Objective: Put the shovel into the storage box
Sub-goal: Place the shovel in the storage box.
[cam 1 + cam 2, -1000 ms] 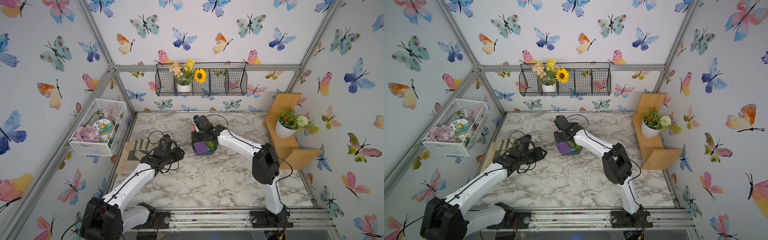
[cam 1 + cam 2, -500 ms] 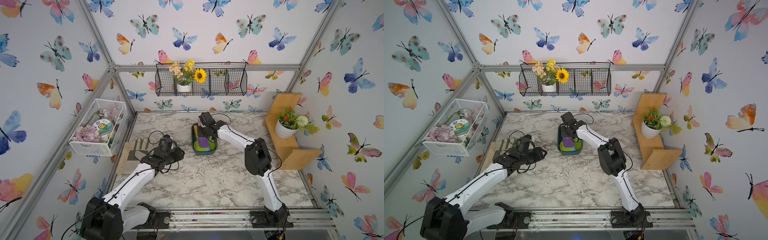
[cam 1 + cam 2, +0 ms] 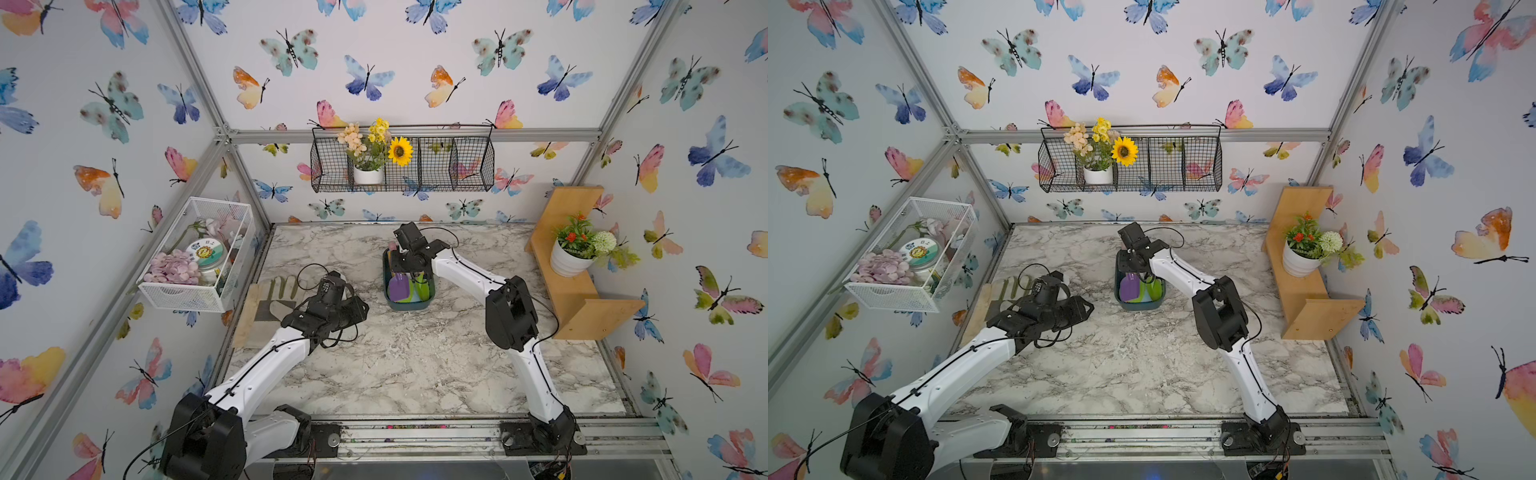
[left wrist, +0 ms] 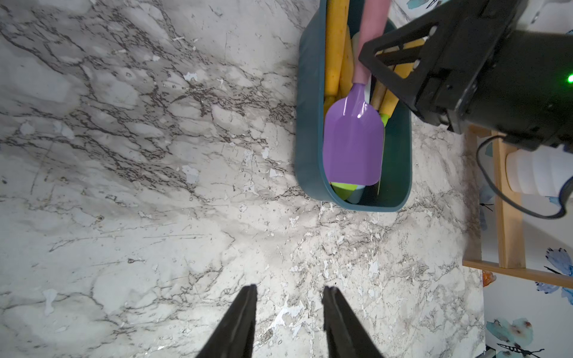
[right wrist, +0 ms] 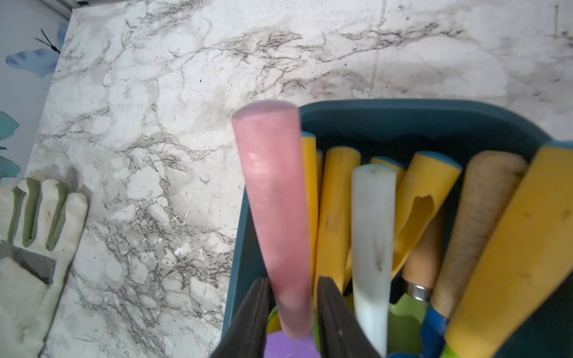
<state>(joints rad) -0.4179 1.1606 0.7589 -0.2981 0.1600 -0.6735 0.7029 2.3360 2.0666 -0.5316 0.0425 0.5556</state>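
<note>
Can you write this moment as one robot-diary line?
shovel: blade inside storage box | right jaws: slightly apart around pink handle | left jaws: open, empty

You have the storage box (image 3: 409, 306) standing on the table (image 3: 415, 365), toward the back and about midway across. The shovel (image 4: 353, 145) lies in it on top of the other hand tools (image 5: 338, 217), blade toward the front. Its handle reaches the back rim between the jaws of the right gripper (image 5: 291, 280). Left of the box and apart from it, the left gripper (image 4: 290, 288) hangs over bare table. Beyond it a glove (image 3: 278, 291) lies flat at the table's left edge. A mesh basket (image 3: 187, 297) hangs on the left wall. A wire basket (image 3: 457, 166) hangs on the back wall, with a flower pot (image 3: 368, 174) left of its middle. A shelf (image 3: 577, 299) bearing a plant pot (image 3: 567, 262) stands on the right.
</note>
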